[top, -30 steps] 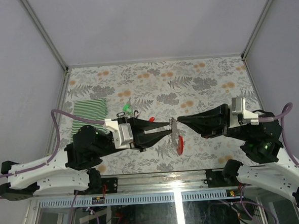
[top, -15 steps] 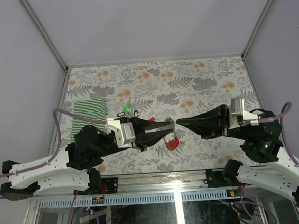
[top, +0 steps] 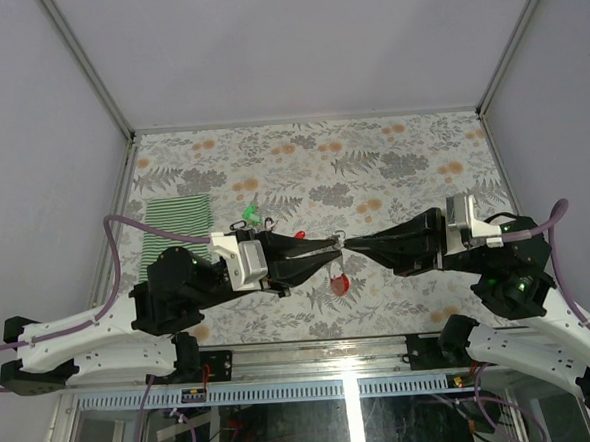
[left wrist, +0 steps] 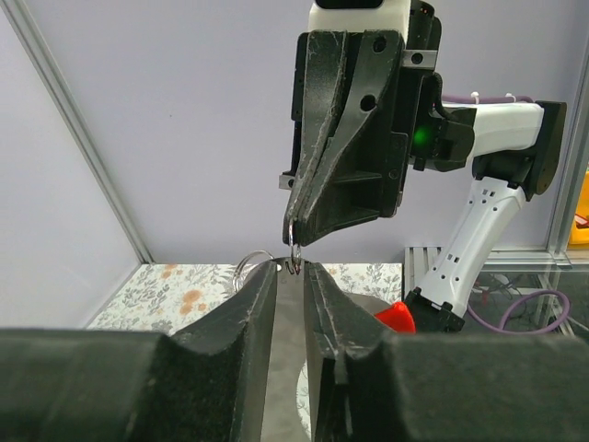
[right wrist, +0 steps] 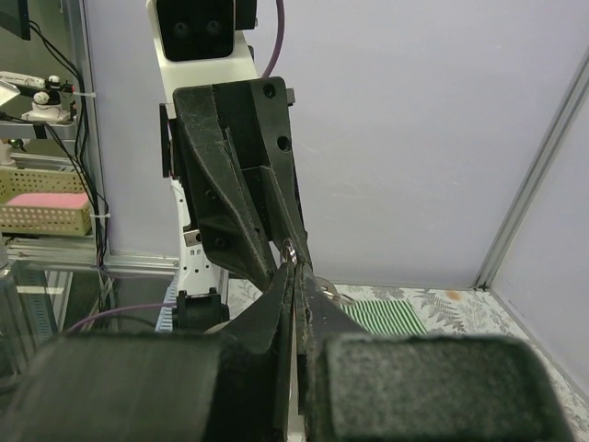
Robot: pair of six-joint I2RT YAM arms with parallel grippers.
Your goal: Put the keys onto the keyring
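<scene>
Swinging in from the right, the red tag is now hanging almost straight below the spot where the two arms are meeting. The right jaws are sitting a little further left than a second ago, nose to nose with the left jaws above the table.

The right jaws are pressing fully together on a small silvery piece poking out at their tip. The left jaws are standing narrowly apart, slimmer than before, with the wire of the keyring curling out beside one tip. I cannot tell whether they are pinching it.

A green-tagged key is lying on the table behind the left arm, well apart from this work.

To my eye the threading is under way, and doing it well is calling for tiny, slow moves:
- keeping the ring steady
- feeding the silvery piece along the wire rather than across it
- waiting for the dangling tag to stop swaying
- not loosening either grip until the piece is riding on the coil
</scene>
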